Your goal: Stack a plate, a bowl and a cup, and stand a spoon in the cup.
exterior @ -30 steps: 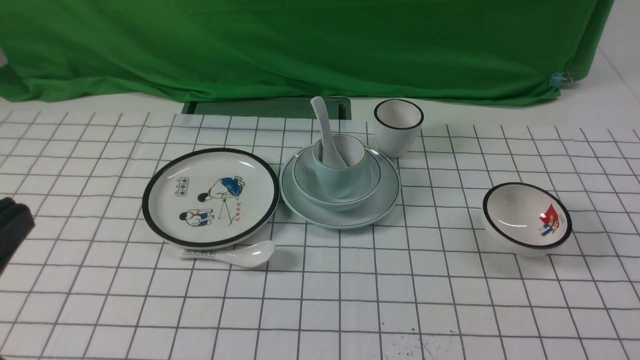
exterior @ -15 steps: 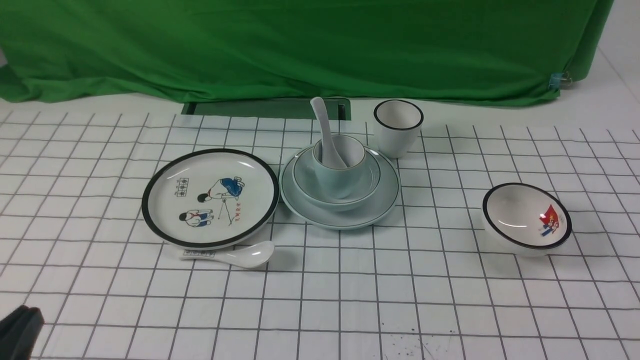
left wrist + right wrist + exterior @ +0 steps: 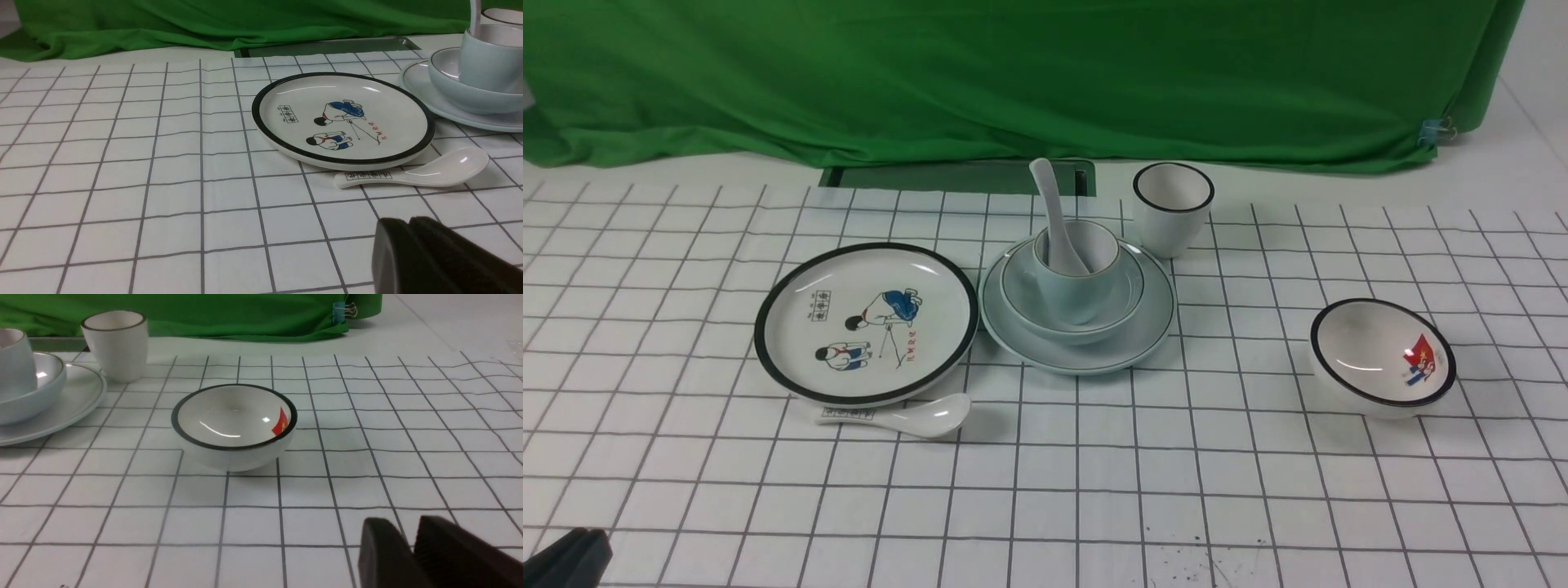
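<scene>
While nothing is being held by either arm, the scene is being shown as follows.

Stack: the plate (image 3: 1156,327) is lying flat on the surface (image 3: 1094,490), near its middle and toward the far side; the bowl (image 3: 1123,304) is being carried on the plate, and the cup (image 3: 1072,294) is being carried upright inside the bowl.

Spoon: the spoon (image 3: 1052,214) is being propped in the cup, scoop down, with its handle leaning up and toward the robot's left.

Left claw: the left claw (image 3: 408,241) is being seen at the near left corner of the surface, well apart from the stack; its two dark fingers are being pressed together with no gap, and nothing is being gripped.

Right claw: the right claw (image 3: 412,543) is being seen only in the right wrist view; a thin slit is being left between its fingers, nothing is being gripped, and the surface is being seen beneath it.

Other crockery: a black-rimmed picture plate (image 3: 866,322) is lying just beside the stack on the left; a printed spoon (image 3: 907,415) is lying at its near edge; a black-rimmed cup (image 3: 1173,208) is standing just behind the stack on the right; a flag bowl (image 3: 1382,356) is sitting well apart on the right.

Backdrop: a green cloth (image 3: 1013,73) is being draped along the far edge.
</scene>
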Motion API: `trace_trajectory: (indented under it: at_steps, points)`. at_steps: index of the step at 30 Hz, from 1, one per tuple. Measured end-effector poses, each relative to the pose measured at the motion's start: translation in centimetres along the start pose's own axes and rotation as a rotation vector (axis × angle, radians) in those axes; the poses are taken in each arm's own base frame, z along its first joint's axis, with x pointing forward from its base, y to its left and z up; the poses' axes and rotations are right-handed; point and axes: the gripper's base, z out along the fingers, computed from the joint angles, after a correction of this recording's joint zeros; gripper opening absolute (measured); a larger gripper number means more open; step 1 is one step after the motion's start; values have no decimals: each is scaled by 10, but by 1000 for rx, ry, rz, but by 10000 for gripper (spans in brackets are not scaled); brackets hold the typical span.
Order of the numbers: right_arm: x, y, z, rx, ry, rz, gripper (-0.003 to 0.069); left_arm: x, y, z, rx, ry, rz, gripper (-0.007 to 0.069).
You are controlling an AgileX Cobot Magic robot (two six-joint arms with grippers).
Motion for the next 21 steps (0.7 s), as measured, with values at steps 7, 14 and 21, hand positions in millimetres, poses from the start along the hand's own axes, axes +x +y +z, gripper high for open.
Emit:
trace_trajectory:
  at_steps: [7, 14, 21]
  points:
    - [0, 0, 0, 0, 0, 0, 185, 0, 0, 0, 0, 0, -1, -28]
    - [0, 0, 0, 0, 0, 0, 197, 0, 0, 0, 0, 0, -1, -28]
    - [0, 0, 0, 0, 0, -1, 204, 0, 0, 0, -1, 0, -1, -28]
